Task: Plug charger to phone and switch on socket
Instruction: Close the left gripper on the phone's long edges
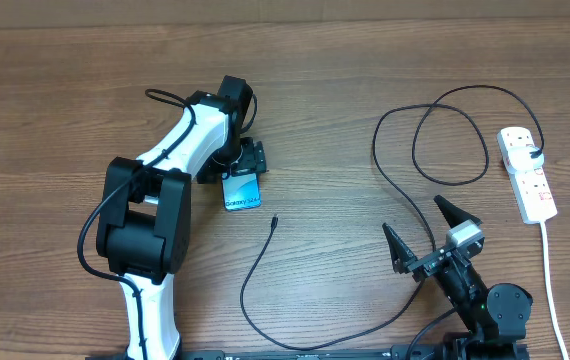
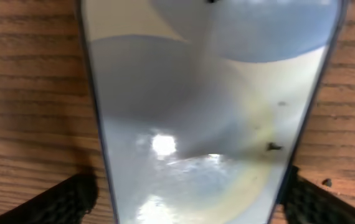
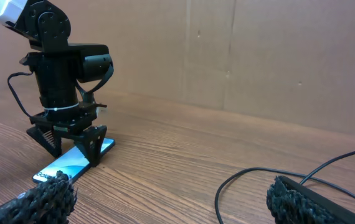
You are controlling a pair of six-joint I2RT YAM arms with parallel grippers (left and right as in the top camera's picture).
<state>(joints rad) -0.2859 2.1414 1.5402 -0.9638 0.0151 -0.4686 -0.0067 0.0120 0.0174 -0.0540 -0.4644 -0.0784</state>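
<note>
Straddles the Galaxy S24 phone (image 2: pixel 202 124) with the left gripper (image 3: pixel 75 155); cannot tell whether pinched. Could skid or twist it if closed unevenly. Holds the right gripper (image 1: pixel 412 215) wide, empty, charger tip (image 1: pixel 275 218) well left of it.

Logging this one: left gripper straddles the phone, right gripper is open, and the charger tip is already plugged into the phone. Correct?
Not quite. The charger tip lies loose on the table, apart from the phone, as the overhead view shows. The left gripper does straddle the phone, and the right gripper is open.
</note>
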